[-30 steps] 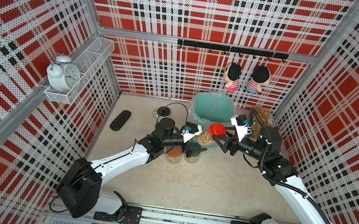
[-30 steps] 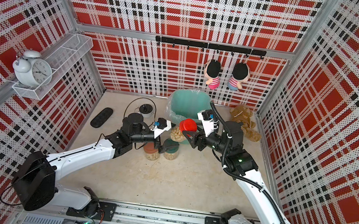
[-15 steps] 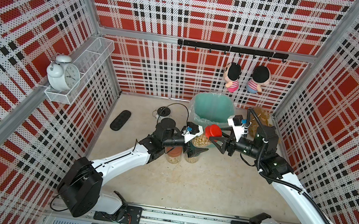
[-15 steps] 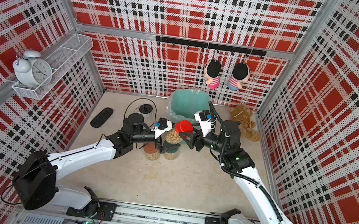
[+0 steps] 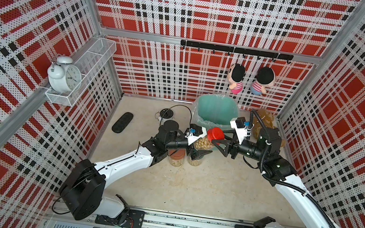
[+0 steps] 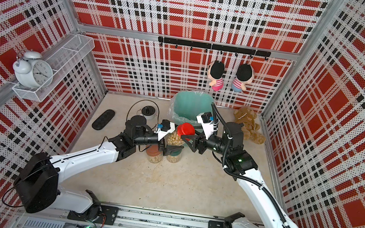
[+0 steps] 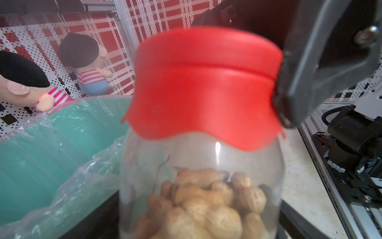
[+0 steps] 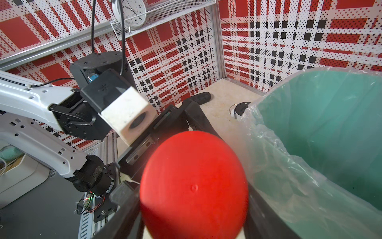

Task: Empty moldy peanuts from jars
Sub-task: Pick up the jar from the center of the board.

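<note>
Bin (image 5: pixel 216 107) behind red-lidded jar (image 5: pixel 205 140); brown-lidded jar (image 5: pixel 176 159), green-lidded jar (image 5: pixel 194 162) beneath

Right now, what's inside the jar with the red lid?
Pale tan peanuts show through the jar's clear wall, filling its lower part. The red lid covers the top, and the jar's bottom is hidden from view.

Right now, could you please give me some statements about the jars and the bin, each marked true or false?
1. The right end effector grips the red-lidded jar by its lid. True.
2. That jar is empty. False: peanuts fill its lower part.
3. The teal bin has a clear liner. True.
4. The brown-lidded jar lies in the bin. False: it stands upright outside it, beside the green-lidded jar.
</note>
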Controlling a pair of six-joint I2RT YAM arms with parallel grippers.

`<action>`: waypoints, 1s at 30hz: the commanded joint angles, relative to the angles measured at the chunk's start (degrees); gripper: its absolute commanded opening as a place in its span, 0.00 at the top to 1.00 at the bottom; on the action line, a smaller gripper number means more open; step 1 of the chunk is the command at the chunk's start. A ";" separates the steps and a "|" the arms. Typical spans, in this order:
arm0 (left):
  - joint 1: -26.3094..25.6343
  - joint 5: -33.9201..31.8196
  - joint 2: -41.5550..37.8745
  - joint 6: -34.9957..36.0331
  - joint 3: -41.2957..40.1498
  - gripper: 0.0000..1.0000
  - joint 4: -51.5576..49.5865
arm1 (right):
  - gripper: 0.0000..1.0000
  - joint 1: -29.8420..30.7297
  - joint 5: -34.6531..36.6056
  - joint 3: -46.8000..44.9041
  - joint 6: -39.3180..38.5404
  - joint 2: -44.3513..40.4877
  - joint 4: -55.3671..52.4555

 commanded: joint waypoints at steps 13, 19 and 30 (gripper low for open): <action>-0.38 -1.87 0.87 -1.34 0.06 0.16 0.81 | 1.00 -0.42 -0.92 -0.80 -0.22 -0.33 3.43; -0.30 -1.94 0.88 -1.50 0.09 0.18 0.76 | 1.00 -0.42 -0.81 -1.15 -0.19 -0.22 3.63; -0.03 -1.77 1.40 -2.51 0.52 0.45 0.66 | 1.00 -0.38 -0.48 -1.23 0.22 -0.18 3.98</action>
